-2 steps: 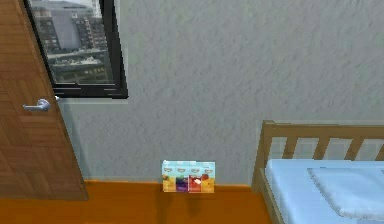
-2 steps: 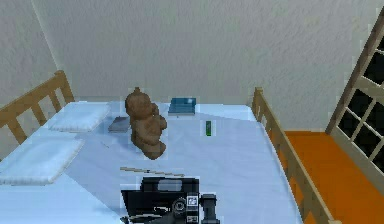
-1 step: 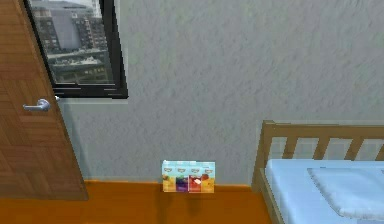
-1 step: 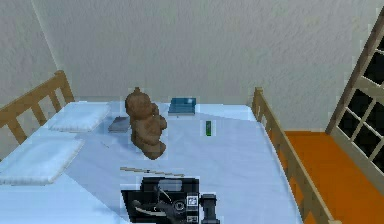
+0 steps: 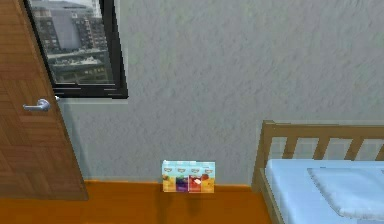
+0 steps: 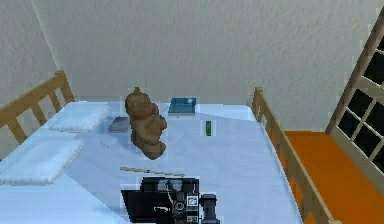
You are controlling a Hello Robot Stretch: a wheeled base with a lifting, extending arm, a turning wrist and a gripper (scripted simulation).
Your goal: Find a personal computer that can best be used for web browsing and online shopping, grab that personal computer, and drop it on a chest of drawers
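In the arm side view a dark, flat, laptop-like thing lies on the light blue bed at the bottom edge. Right beside it, the arm's end with small white marked squares and the gripper show against that dark thing. I cannot tell whether the gripper holds anything.
On the bed sit a brown teddy bear, a blue book-like thing, a small green thing, a thin stick and pillows. A wooden rail borders orange floor. The forward view has a door, a window, a colourful box and a bed.
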